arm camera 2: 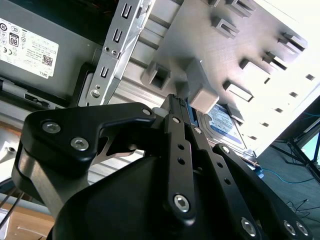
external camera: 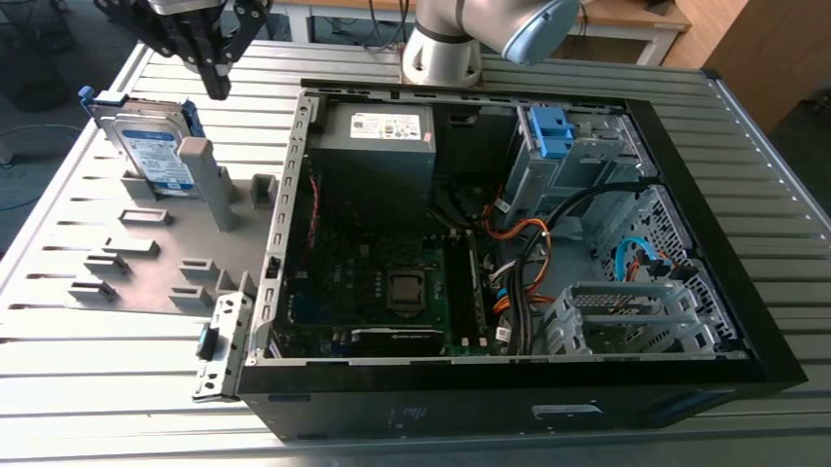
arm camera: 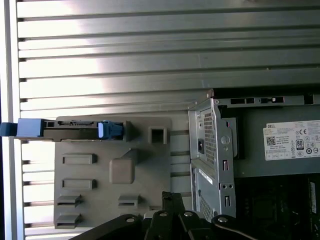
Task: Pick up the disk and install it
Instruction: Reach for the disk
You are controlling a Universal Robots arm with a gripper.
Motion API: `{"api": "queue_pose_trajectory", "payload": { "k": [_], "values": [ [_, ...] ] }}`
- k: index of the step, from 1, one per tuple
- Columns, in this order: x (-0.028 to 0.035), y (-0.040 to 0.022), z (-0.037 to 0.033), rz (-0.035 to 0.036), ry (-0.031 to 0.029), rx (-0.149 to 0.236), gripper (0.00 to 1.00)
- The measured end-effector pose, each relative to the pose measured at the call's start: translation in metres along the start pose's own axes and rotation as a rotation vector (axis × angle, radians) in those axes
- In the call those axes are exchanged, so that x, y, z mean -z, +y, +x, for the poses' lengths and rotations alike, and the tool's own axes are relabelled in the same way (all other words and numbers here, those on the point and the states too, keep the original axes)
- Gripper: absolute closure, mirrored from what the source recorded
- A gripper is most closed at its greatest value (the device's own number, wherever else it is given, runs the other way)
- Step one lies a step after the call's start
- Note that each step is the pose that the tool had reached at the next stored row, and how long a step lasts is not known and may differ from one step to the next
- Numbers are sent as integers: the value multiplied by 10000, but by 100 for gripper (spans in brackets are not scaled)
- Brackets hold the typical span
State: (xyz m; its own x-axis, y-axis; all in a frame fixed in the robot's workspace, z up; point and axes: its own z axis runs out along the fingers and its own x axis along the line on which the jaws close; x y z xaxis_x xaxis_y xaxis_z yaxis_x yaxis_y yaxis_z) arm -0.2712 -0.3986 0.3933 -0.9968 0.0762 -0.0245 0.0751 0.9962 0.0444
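A ribbed aluminium worktop (external camera: 117, 389) of parallel slats spreads across the scene, and bright light glares off it in the first wrist view. Beyond it stand a light wooden table (external camera: 636, 15) on white legs and a brown wooden panel (external camera: 760, 58). Floor (external camera: 16, 175) shows at the exterior view's left.

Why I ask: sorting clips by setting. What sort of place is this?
Probably a robotics lab bench: an open black computer case lies on a ribbed metal table, beside a grey plastic fixture holding a blue-railed silver disk.
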Motion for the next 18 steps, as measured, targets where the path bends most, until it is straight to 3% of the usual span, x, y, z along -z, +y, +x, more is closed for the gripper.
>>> {"api": "queue_pose_trajectory", "payload": {
  "k": [8, 10, 14, 16, 18],
  "values": [
    [0, -1, 16, 0, 0, 0, 89],
    [2, -5, 64, 0, 0, 0, 89],
    [2, -5, 71, 1, 0, 0, 89],
    [5, -14, 180, 0, 0, 0, 89],
    [5, -14, 183, 0, 0, 0, 89]
  ]
}}
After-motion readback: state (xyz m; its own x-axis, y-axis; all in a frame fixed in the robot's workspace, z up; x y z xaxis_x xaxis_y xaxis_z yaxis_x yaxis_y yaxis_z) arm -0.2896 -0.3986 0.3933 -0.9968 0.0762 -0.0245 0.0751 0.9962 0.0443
